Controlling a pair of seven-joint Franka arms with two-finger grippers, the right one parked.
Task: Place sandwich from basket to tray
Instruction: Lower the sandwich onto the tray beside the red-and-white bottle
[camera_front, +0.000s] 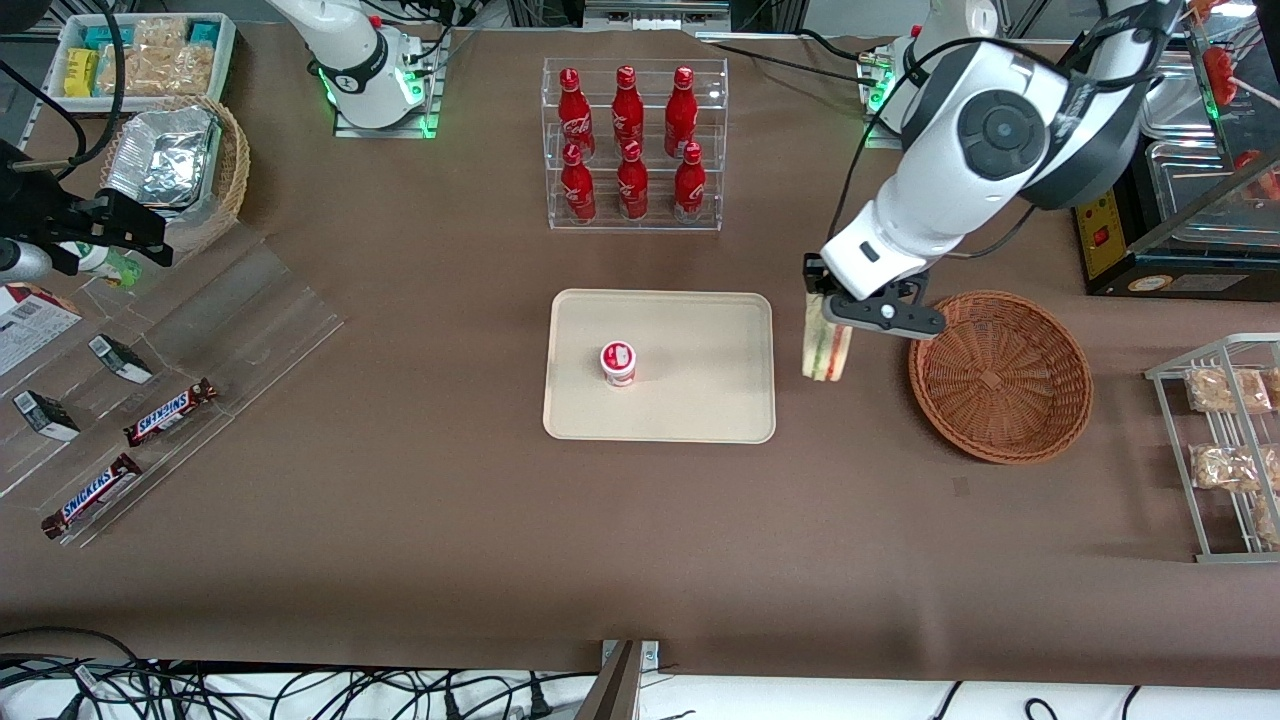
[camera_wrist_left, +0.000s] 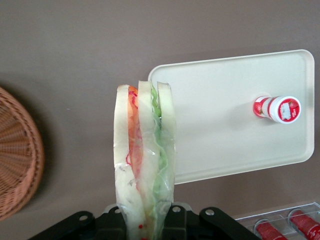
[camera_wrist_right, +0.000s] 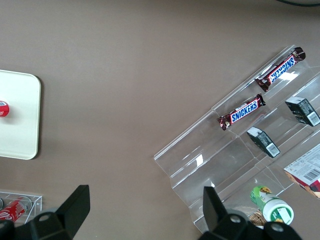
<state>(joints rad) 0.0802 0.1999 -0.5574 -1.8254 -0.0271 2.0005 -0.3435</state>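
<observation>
Two black fingers of the gripper (camera_front: 827, 312) are clamped on the sandwich (camera_front: 826, 351), which hangs upright above the brown table covering (camera_front: 400, 520), between the tray (camera_front: 700, 400) and the basket (camera_front: 1002, 376). The sandwich is a wedge of white bread in clear wrap, with red and green filling showing between the slices. The basket is round, shallow, reddish-brown wicker, with nothing in it. The tray is flat, cream, rectangular with rounded corners and a low rim; a small red-and-white cup (camera_front: 618, 362) stands on it. Farther from the front camera, a clear rack (camera_front: 634, 215) holds six red bottles (camera_front: 627, 102)
</observation>
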